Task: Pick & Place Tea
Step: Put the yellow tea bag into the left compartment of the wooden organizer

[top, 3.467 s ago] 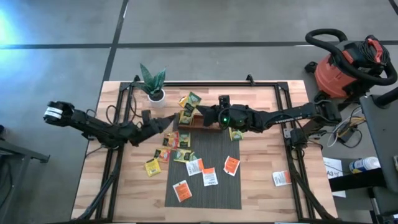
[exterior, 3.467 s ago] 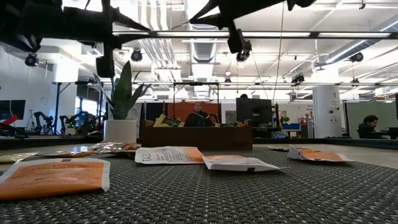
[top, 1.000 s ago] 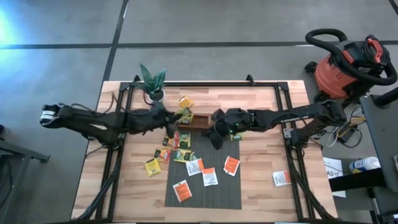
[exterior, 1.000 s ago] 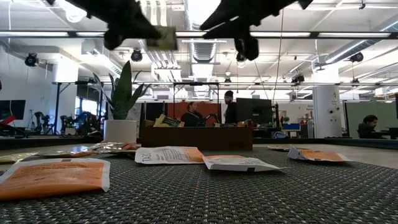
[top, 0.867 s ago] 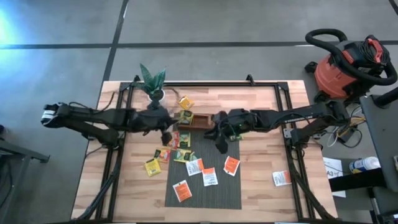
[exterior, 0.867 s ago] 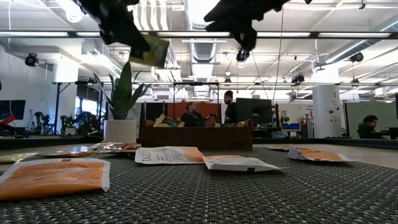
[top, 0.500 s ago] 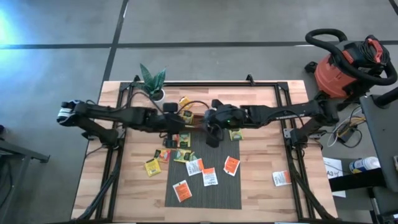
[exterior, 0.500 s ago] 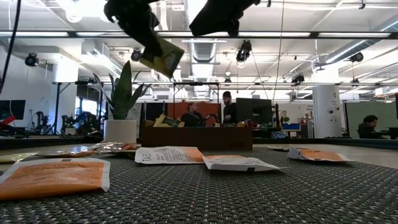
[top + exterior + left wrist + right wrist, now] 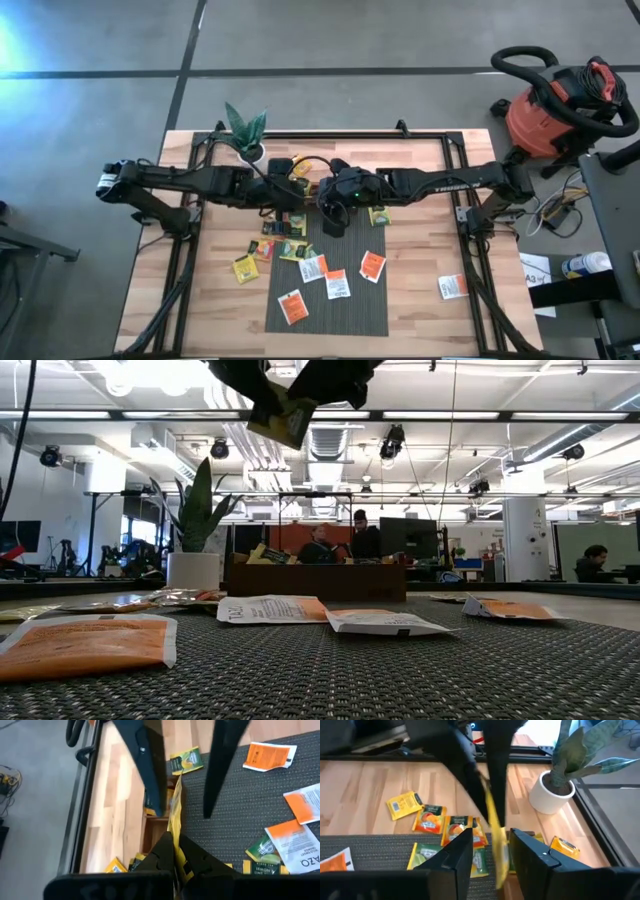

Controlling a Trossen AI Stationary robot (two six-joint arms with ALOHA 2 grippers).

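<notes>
while the left gripper (image 9: 174, 851) pinches a yellow sachet (image 9: 175, 817), it hangs between the right gripper (image 9: 492, 851) fingers.

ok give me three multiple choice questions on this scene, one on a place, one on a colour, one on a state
1. Where is the potted plant?
A. at the table's far edge, on the left arm's side
B. in the middle of the grey mat
C. on the floor by the vacuum

2. What colour is the tea bag pinched by the left gripper?
A. blue
B. yellow
C. red

3. How does the right gripper stand?
A. shut flat with nothing between the fingers
B. out of every view
C. open, fingers either side of the held tea bag

Answers: 1 A, the high view shows it beside the table's far rail. 2 B, the left wrist view shows a yellow sachet edge-on. 3 C, the right wrist view shows a gap on each side.
</notes>
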